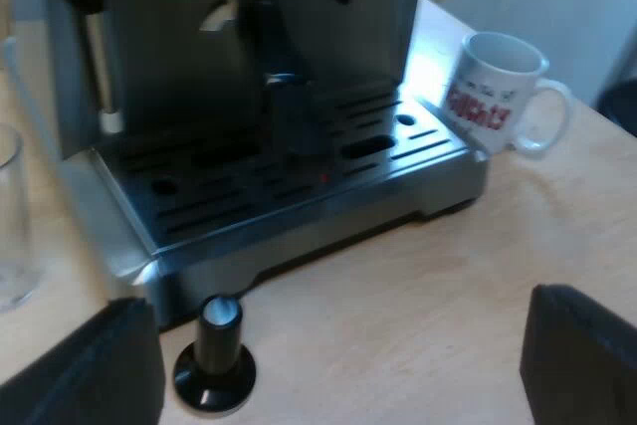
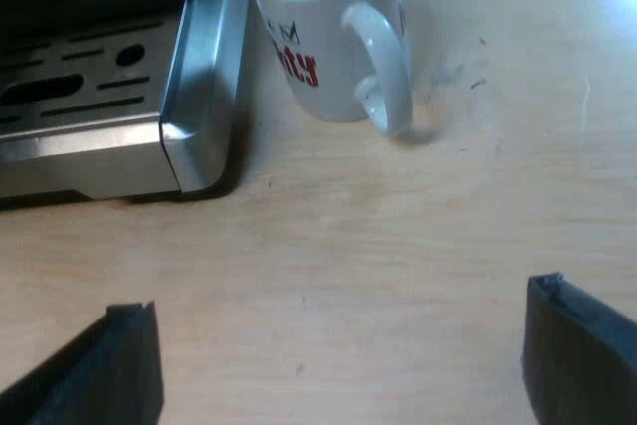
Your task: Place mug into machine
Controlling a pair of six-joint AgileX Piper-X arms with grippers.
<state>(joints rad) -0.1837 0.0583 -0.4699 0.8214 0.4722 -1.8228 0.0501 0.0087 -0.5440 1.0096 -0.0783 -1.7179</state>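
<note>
Noted white ceramic mug with red lettering upright on pale wooden table, just beside drip-tray corner of steel espresso machine. Found left gripper and right gripper both spread wide, holding nothing.

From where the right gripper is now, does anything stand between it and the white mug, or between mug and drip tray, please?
Nothing visible does. Bare wooden table lies between the open right gripper and the white ceramic mug. The mug stands beside a corner of the silver metal drip tray; only its rim intervenes.
</note>
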